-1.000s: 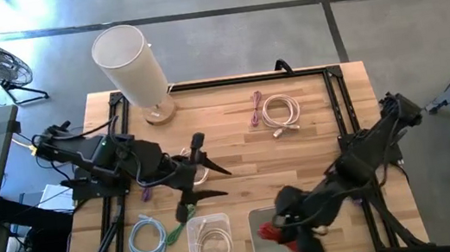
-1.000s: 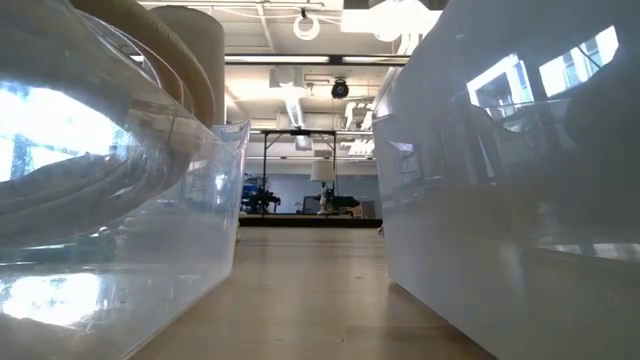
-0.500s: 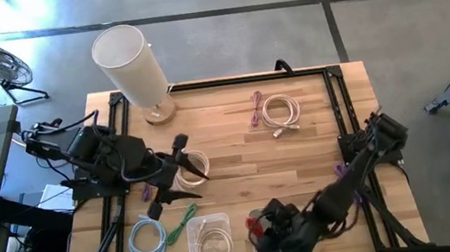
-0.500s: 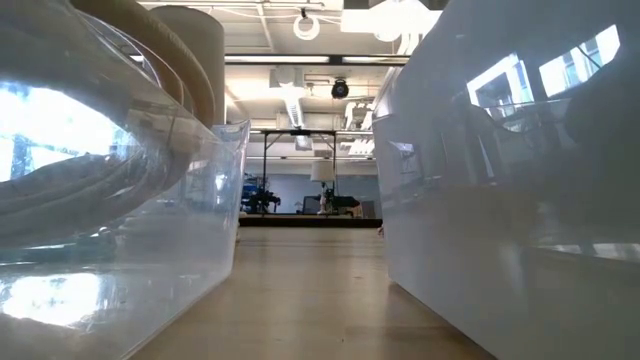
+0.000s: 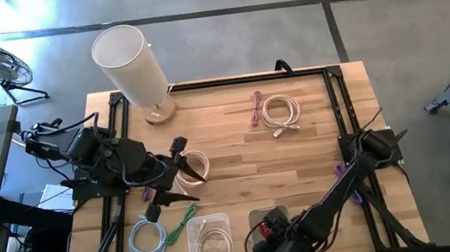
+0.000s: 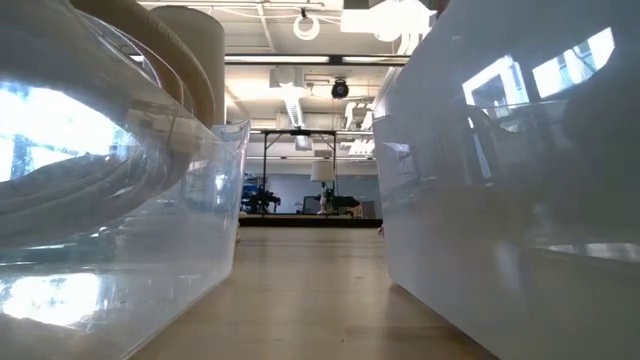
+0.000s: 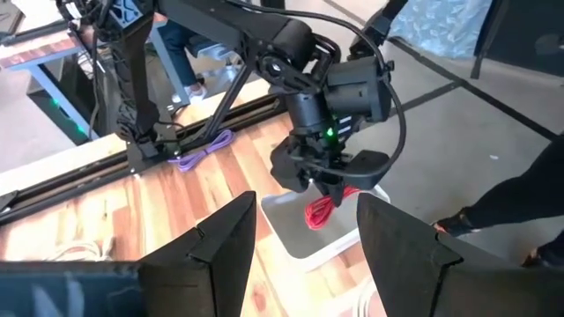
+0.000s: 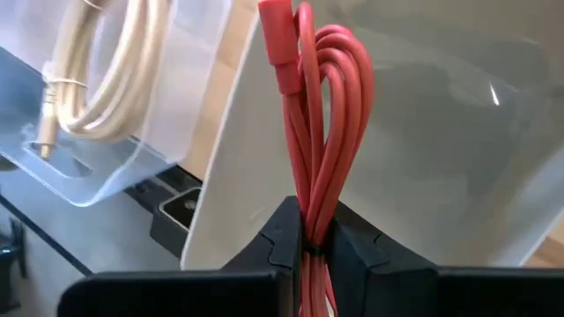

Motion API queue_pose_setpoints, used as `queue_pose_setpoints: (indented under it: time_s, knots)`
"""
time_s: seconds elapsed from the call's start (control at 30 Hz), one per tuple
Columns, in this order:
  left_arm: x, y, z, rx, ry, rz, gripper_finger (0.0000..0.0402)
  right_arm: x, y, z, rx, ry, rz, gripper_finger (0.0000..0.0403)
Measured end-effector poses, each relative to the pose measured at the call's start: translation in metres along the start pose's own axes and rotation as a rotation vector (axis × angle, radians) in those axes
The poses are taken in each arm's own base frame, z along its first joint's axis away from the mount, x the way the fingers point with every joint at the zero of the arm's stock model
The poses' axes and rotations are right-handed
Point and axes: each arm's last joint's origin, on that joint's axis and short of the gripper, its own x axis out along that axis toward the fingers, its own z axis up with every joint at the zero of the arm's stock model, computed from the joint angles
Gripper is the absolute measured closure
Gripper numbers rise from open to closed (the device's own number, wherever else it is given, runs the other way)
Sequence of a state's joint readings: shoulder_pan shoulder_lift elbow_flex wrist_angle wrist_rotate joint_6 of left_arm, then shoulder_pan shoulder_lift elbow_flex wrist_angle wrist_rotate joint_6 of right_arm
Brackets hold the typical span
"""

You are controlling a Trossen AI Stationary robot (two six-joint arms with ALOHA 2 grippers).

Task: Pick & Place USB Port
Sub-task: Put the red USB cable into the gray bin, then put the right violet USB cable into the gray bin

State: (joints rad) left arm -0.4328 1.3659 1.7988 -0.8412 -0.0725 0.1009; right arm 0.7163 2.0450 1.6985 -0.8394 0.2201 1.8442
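My right gripper (image 5: pixel 268 240) is shut on a coiled red USB cable (image 8: pixel 322 106) and points down over the white bin (image 5: pixel 259 219) at the table's near edge. The left wrist view shows this gripper (image 7: pixel 328 187) with the red bundle (image 7: pixel 319 211) hanging into the bin (image 7: pixel 295 231). My left gripper (image 5: pixel 187 183) stands open above the table's left middle, over a white cable coil (image 5: pixel 195 165), holding nothing. My right gripper pinches the red cable bundle between its two fingers, across several strands (image 8: pixel 310 231) near one end of the coil. The fingers come from above, pointing steeply down. The loops and the red plug (image 8: pixel 275 44) reach out beyond the fingertips and hang over the bin's floor.
A clear bin (image 5: pixel 211 248) beside the white one holds a cream cable. A blue-white coil with a green cable (image 5: pixel 151 238) lies near left. A white coil (image 5: pixel 281 112) and a purple cable (image 5: pixel 255 109) lie far right. A tall white cylinder (image 5: pixel 131 62) stands at the back left.
My right gripper has come down, rolling its wrist, and has carried the red cable down over the white bin. My left gripper has drawn back toward the table's left edge and stayed open.
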Motion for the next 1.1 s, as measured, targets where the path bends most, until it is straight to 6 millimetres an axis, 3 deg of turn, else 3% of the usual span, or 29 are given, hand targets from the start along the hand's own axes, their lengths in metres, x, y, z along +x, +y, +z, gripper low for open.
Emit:
queue_pose_setpoints:
  time_s: [0.1,0.43,0.6,0.8,1.1]
  knots:
    - [0.0,0.0,0.0,0.0,0.001,0.001,0.0209,0.001,0.001,0.003,0.003,0.033,-0.014,0.0371]
    - [0.0,0.0,-0.004,0.013,0.044,-0.005,0.0209,0.004,0.002,0.013,-0.052,0.069,-0.032,0.0204]
    - [0.0,0.0,-0.008,0.032,0.087,0.006,0.0209,-0.003,0.005,0.024,-0.107,0.146,-0.028,0.017]
    - [-0.001,0.001,-0.01,0.051,0.111,0.052,0.0209,-0.039,-0.001,0.039,-0.124,0.255,-0.072,0.0174]
    - [-0.001,0.002,-0.011,0.065,0.12,0.088,0.0209,-0.112,-0.057,0.063,-0.125,0.245,-0.499,0.0183]
